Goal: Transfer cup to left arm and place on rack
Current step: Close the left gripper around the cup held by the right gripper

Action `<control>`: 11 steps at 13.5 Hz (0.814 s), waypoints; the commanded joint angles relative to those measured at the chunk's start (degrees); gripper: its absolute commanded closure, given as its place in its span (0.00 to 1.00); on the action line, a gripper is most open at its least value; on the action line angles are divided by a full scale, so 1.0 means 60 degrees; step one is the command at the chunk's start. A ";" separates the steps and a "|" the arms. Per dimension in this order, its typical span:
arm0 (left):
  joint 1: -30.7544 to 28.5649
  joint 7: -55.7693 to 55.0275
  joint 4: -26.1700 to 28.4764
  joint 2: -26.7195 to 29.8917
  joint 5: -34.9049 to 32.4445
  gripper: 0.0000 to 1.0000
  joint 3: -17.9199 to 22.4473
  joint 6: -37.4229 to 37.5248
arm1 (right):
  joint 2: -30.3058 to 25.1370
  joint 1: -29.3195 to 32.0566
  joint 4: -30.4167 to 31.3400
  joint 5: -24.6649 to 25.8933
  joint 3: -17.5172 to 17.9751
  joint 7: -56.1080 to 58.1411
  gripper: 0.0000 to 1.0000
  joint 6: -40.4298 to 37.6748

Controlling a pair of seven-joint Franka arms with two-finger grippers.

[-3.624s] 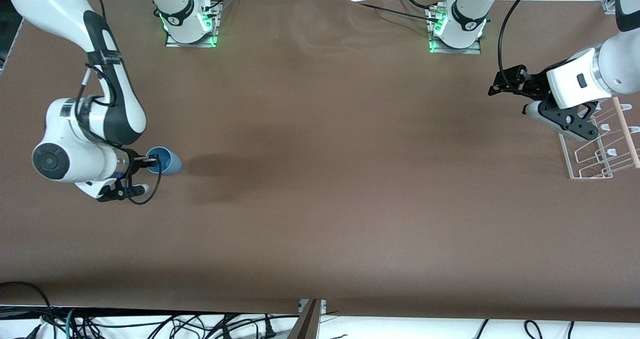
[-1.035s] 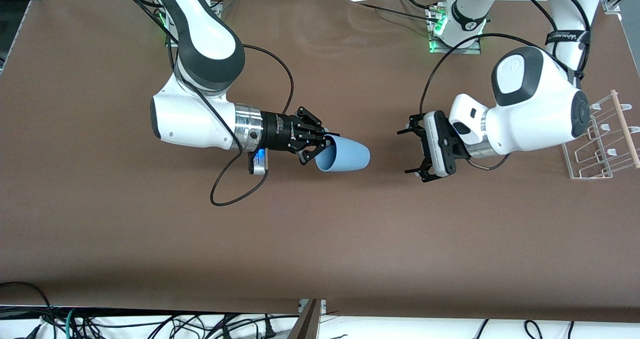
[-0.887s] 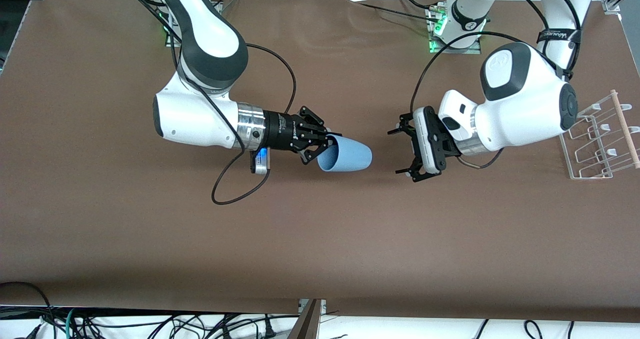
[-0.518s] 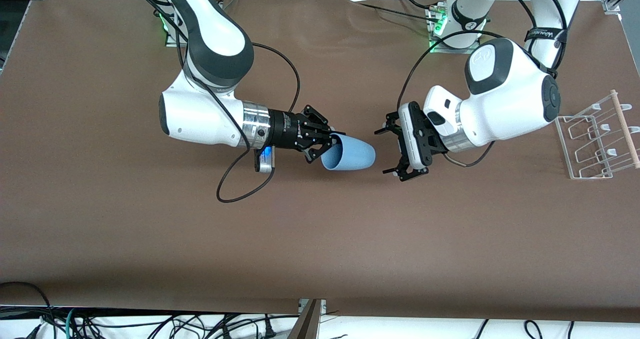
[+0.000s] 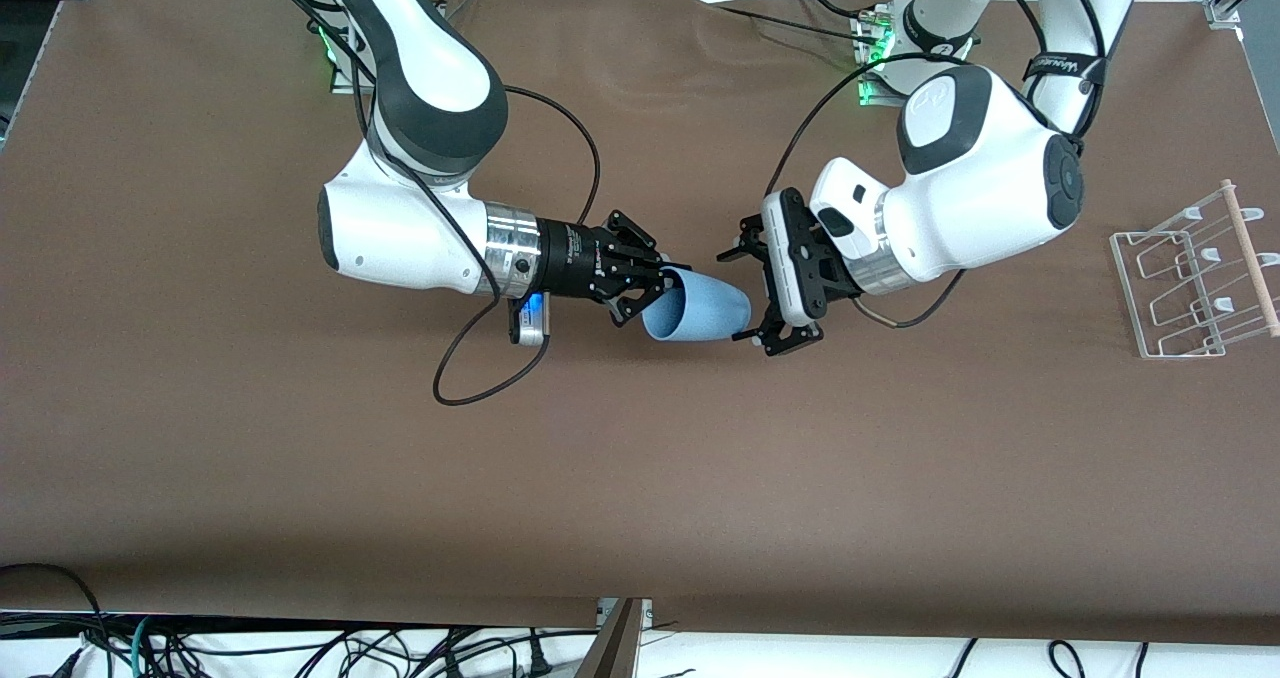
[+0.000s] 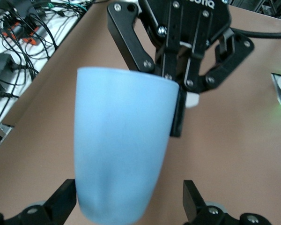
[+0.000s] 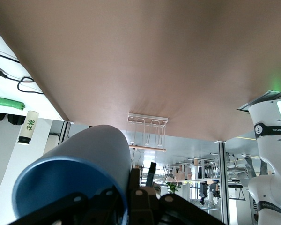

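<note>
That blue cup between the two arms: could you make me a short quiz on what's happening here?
1. True or false: the cup stands upright on the table.
2. Which end effector grips the cup's rim? A) left end effector B) right end effector
3. Fill in: the left end effector's fingers are ____ on either side of the cup's base.

Key: 1 false, it is held sideways above the table. 2 B. 3 open. The rack sits bare at the left arm's end.
</note>
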State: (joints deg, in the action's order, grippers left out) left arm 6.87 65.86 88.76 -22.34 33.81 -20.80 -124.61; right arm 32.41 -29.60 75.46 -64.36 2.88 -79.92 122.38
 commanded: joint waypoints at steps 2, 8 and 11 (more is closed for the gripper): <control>0.0349 -0.0049 -0.0335 -0.0407 0.0137 0.00 0.0010 -0.0399 | 0.0224 -0.0077 -0.0418 -0.0157 -0.0041 -0.0172 1.00 0.0039; 0.0526 0.0389 -0.0262 -0.0481 0.0093 0.15 0.0010 -0.0722 | 0.0224 -0.0077 -0.0418 -0.0157 -0.0041 -0.0157 1.00 0.0039; 0.0526 0.0318 -0.0247 -0.0466 0.0107 0.77 -0.0020 -0.0722 | 0.0224 -0.0077 -0.0418 -0.0157 -0.0041 -0.0157 1.00 0.0024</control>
State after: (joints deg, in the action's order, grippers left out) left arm 9.32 66.87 88.43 -24.50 33.80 -20.56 -129.56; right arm 32.43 -29.62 75.35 -64.45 2.90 -80.07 121.89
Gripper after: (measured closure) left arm 0.247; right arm 0.943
